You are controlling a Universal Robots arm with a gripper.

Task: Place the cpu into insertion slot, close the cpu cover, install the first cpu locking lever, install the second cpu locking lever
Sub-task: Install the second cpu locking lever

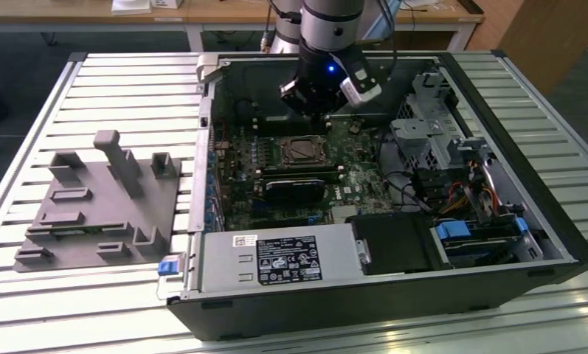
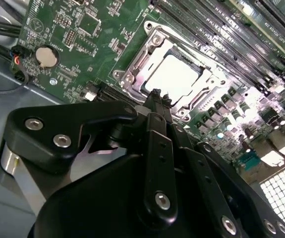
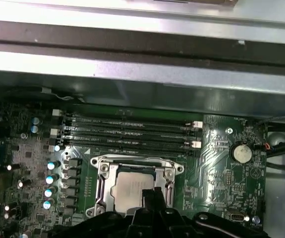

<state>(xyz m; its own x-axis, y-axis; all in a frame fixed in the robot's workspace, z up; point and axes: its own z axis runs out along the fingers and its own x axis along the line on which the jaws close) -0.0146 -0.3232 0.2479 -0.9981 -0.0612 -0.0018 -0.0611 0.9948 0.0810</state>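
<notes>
- Open PC case (image 1: 530, 243) lies on a slatted tabletop (image 1: 126, 81); grey fixture block (image 1: 97, 210) sits well apart, toward the exterior view's left.
- Arm comes down into the case; hand (image 1: 319, 99) hovers over the motherboard (image 1: 274, 199), near the socket's far edge in the exterior view.
- cpu (image 3: 132, 186) sits in the insertion slot (image 1: 302, 151), pale metal face up, in both wrist views (image 2: 174, 77).
- cpu cover (image 3: 102, 173) looks folded down around the chip, its window framing the face; judged closed, not certain it is fully seated.
- Locking levers: thin and hard to pick out; cannot tell if either 1 is latched.
- Hand state: fingertips read as pinched close together with nothing between them, tip (image 2: 155, 94) just above the cover's near edge in the second wrist view; contact cannot be told.
- 4 black memory slots (image 3: 127, 134) run beside the socket, and a coin cell (image 3: 241, 152) sits on the board off to 1 side.
- Handling, judged: cpu is light, rigid and fragile; take it by the edges, keep it flat.
- Cover is thin stiff sheet metal on a hinge, slippery; push on the frame, not the chip face.
- Levers likely springy wire; hook at the free end.
</notes>
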